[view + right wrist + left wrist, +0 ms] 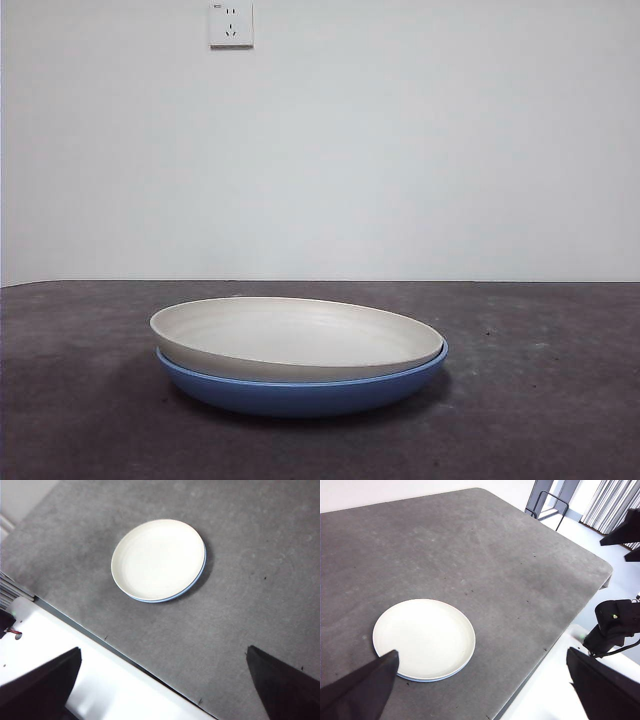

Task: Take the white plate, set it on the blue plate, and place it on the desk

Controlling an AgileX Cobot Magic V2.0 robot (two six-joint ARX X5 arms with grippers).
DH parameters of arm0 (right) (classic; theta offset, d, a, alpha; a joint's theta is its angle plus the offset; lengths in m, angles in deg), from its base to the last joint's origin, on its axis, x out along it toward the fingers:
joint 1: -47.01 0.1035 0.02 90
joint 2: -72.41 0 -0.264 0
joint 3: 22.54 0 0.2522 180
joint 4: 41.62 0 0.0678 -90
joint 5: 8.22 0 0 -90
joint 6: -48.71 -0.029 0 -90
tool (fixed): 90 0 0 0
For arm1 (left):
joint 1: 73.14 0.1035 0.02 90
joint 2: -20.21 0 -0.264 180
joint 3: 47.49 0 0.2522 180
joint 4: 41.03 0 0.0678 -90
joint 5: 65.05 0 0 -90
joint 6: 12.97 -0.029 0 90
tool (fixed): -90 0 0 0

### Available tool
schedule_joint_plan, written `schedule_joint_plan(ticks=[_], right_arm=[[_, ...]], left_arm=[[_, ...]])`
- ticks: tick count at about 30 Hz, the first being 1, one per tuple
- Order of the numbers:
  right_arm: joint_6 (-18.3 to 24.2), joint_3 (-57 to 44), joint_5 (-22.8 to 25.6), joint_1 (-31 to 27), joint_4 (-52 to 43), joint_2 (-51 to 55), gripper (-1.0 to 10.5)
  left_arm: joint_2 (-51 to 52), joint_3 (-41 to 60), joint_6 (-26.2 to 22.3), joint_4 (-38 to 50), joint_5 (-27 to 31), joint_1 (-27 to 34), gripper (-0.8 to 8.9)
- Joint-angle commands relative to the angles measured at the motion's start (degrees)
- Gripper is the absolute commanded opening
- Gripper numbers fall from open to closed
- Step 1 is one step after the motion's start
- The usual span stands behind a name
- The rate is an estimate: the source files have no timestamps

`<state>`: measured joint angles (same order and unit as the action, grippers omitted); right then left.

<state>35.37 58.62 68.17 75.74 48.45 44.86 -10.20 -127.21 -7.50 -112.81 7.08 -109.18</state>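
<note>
White plate (300, 333) sits nested in the blue plate (300, 392), and from my front view the pair rests low in the middle of the frame on the desk (560, 400). I see the cream dish lying slightly askew: its left rim rides higher above the blue one, while on the right the blue rim shows level with it. A wall socket (231, 24) is at the upper left of that frame, on the pale wall.

From my left wrist view, the white plate (424, 639) appears at the lower left of the frame, with only a thin blue sliver (427, 679) peeking out under its near edge. The left gripper (485, 690) hangs well above the desk (510, 570), jaws spread wide and holding nothing.

From my right wrist view, the stacked plates (159, 560) lie in the upper middle of the frame, the blue edge (165, 600) visible as a narrow crescent. The right gripper (162, 690) is also spread wide and empty, well apart from the plates, over the desk's edge.
</note>
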Motion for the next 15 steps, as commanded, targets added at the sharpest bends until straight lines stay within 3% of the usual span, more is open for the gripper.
schedule_joint_plan(ticks=[1,4,6,7,9,10,15], right_arm=[[-1.03,0.98,0.13,0.33,0.11,0.87,6.2],[-1.03,0.98,0.13,0.33,0.13,1.29,6.2],[-1.05,0.98,0.15,0.31,0.02,1.29,5.7],[-1.03,0.98,0.17,0.31,-0.02,1.29,4.6],[-1.03,0.96,0.33,0.28,-0.17,1.29,0.5],[-0.98,0.96,0.59,0.28,-0.44,1.29,-0.1],[-1.01,0.96,0.55,0.28,-0.90,1.29,0.3]], left_arm=[[-0.17,-1.18,0.02,0.59,0.07,-0.31,5.63],[-0.17,-1.18,0.00,0.55,0.07,-0.31,5.48],[-0.17,-1.18,-0.02,0.28,0.07,-0.31,4.49],[-0.17,-1.18,-0.02,0.00,0.07,-0.31,3.49],[-0.17,-1.18,-0.02,-1.22,0.07,-0.31,0.00],[-0.17,-1.16,0.00,-1.60,0.09,-0.31,0.25],[-0.17,-1.18,-0.02,-2.27,0.09,-0.31,0.27]])
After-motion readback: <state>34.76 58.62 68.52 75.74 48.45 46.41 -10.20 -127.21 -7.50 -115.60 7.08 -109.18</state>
